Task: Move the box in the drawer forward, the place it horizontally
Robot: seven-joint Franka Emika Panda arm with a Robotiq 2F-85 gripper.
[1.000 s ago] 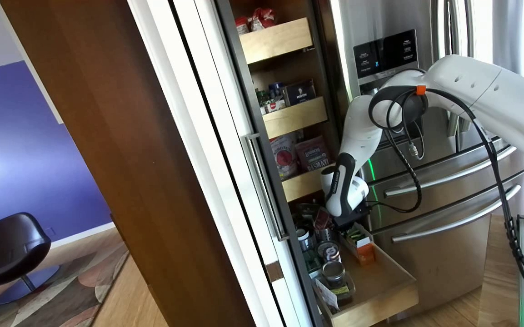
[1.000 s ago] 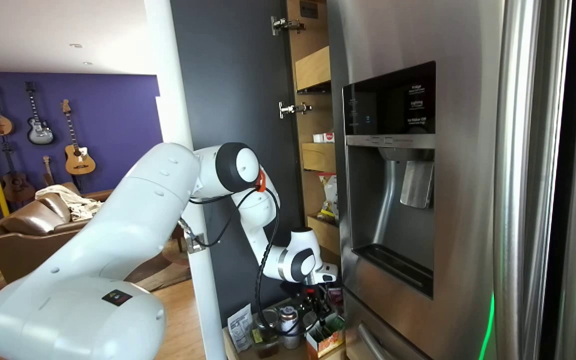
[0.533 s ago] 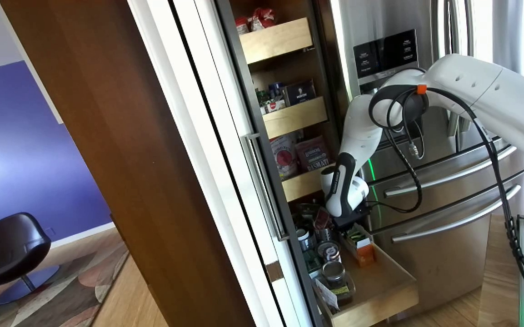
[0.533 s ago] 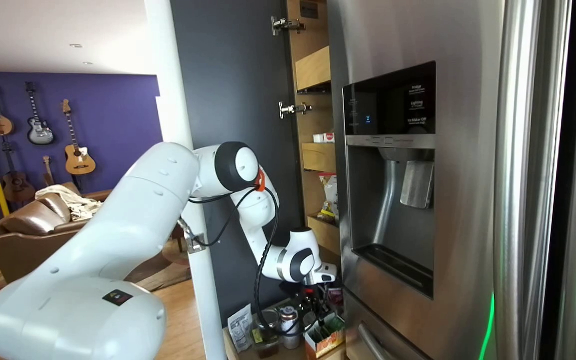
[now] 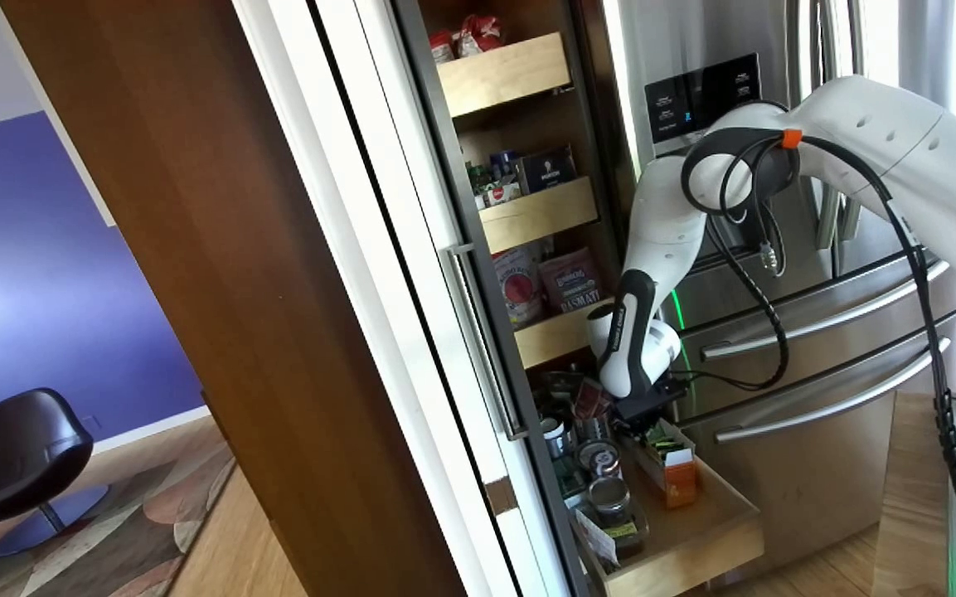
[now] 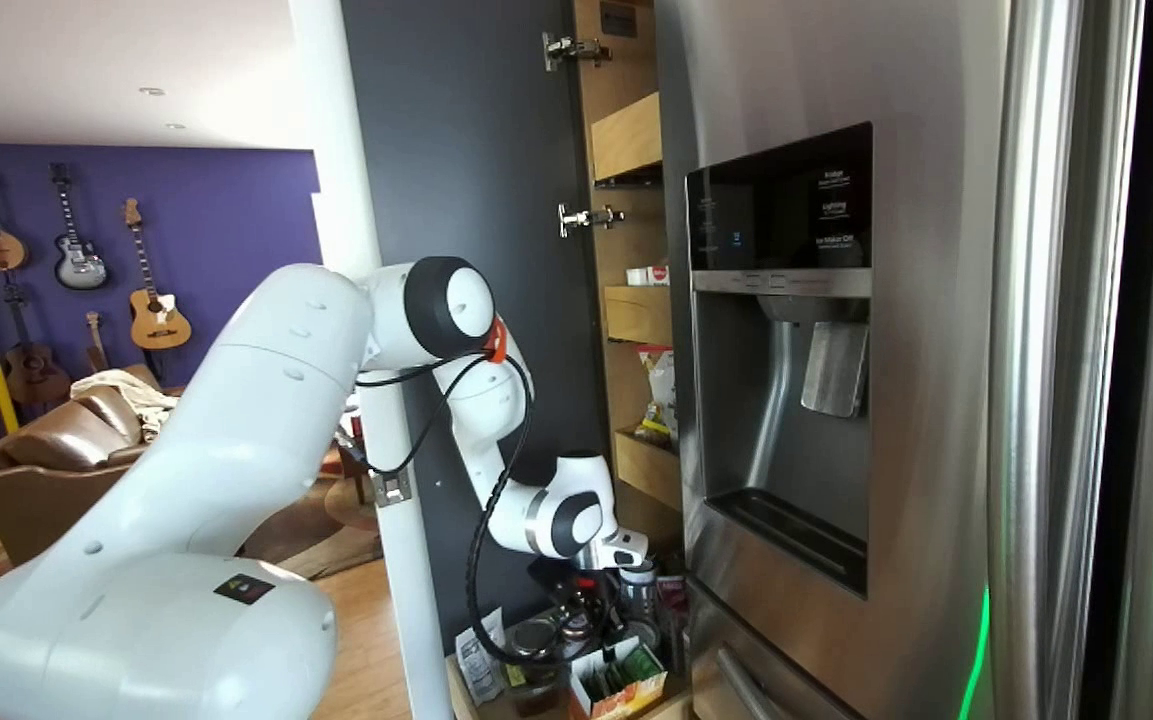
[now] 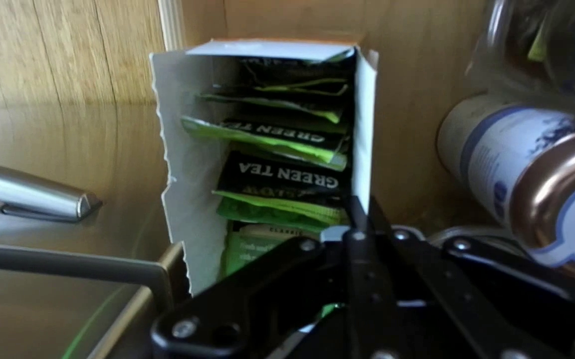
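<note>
The box (image 5: 680, 482) is an open-topped carton with white inner walls and an orange end, filled with green and black tea packets. It stands upright inside the pale wood drawer (image 5: 693, 554), along the side by the fridge. It also shows in an exterior view (image 6: 626, 700) and fills the middle of the wrist view (image 7: 187, 149). My gripper (image 7: 363, 207) is shut on the box's thin white side wall, one fingertip inside and one outside. In an exterior view the dark gripper (image 5: 635, 427) is at the box's rear end. The box's rear end is hidden behind the gripper.
A can with a copper-coloured lid (image 7: 531, 159) lies close beside the box in the wrist view. Jars (image 5: 610, 497) and cans crowd the drawer's other side. The steel fridge (image 5: 809, 473) borders the drawer. A shelf (image 5: 556, 336) hangs above the drawer's rear.
My gripper and the box have moved together toward the drawer's front panel in the last half second. Before that they hardly moved. The jars beside the box stay in place.
</note>
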